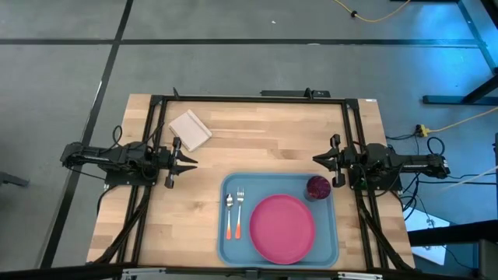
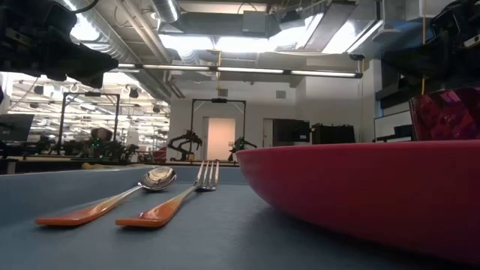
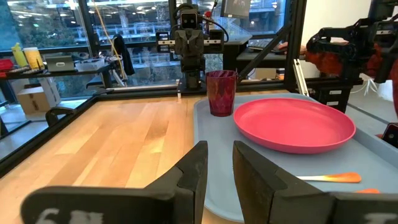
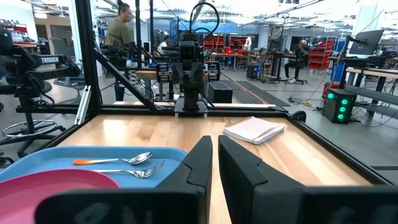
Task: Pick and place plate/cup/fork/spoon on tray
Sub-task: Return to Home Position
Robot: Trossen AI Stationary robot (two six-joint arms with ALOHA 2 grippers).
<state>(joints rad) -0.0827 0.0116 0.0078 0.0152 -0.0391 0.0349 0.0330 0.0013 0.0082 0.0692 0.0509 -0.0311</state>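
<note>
The light-blue tray (image 1: 233, 249) lies at the table's near middle. On it lie the pinkish-red plate (image 1: 282, 228), the dark red cup (image 1: 317, 187) upright at its far right corner, and the spoon (image 1: 229, 214) and fork (image 1: 240, 211) side by side at its left, heads toward the far edge. My left gripper (image 1: 191, 162) hovers left of the tray, empty, with a narrow gap between its fingers (image 3: 221, 168). My right gripper (image 1: 317, 158) hovers just beyond the tray's far right corner, empty, its fingers nearly together (image 4: 215, 162).
A white square pad (image 1: 190, 129) lies at the table's far left. A black frame (image 1: 249, 99) runs along the table's far edge and both sides. Bare wood shows between the two grippers. A person stands in the room beyond the table (image 4: 119, 28).
</note>
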